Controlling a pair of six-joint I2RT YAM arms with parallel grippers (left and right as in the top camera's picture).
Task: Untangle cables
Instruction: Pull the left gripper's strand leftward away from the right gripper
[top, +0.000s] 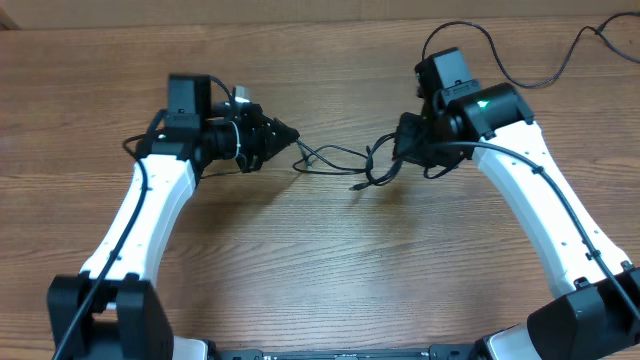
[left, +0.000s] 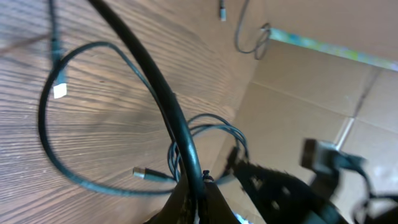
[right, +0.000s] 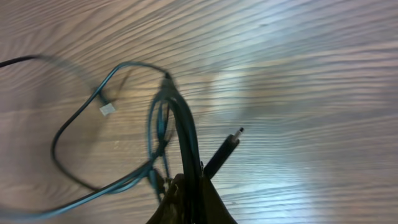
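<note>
Fingers on your left gripper (top: 289, 135) are pinched together on one black cord of the cables (top: 370, 168). In the left wrist view that cord runs from the closed tips at 6 o'clock up and away toward 11 o'clock. Your right gripper (top: 398, 156) is likewise clamped shut on a cluster of strands. In the right wrist view the strands rise from the tips at 6 o'clock toward 12 o'clock.

From overhead, the tangle hangs above the wooden table (top: 320, 270), a little toward 12 o'clock of its middle. The left gripper is at the tangle's 9 o'clock and the right gripper at its 3 o'clock. A thin run of cord stretches between the two, and the knotted part lies just beside the right gripper.

In the left wrist view a wide loop hangs above the wood at 9 o'clock, with a pale plug (left: 60, 91) above it and a silver-tipped plug (left: 142, 173) near the fingers. In the right wrist view a black plug (right: 229, 144) juts toward 1 o'clock, and a small white plug (right: 107, 109) sits at 10 o'clock.
</note>
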